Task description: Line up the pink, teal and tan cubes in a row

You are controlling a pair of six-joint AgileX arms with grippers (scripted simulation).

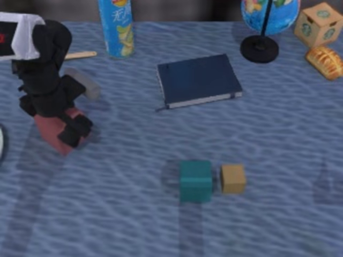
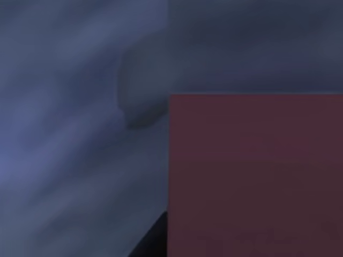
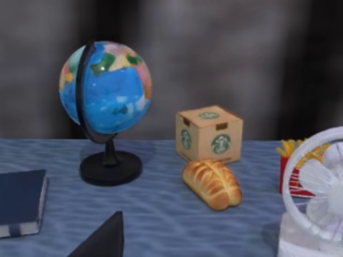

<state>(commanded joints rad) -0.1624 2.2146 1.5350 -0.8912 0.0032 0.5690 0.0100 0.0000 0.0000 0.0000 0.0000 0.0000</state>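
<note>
Top view shows the pink cube point(image 1: 51, 130) well to the left of the teal cube point(image 1: 195, 180), with the left gripper point(image 1: 72, 131) down on it; whether its jaws clamp the cube I cannot tell. Just right of the teal cube, barely apart, sits the tan cube point(image 1: 233, 178). Beyond the teal cube lies a dark blue notebook point(image 1: 198, 79). Right gripper is out of sight.

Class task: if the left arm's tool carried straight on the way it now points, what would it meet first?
The left tool points down at the pink cube directly beneath it, so it would probably meet that cube first; whether they already touch is unclear.
</note>
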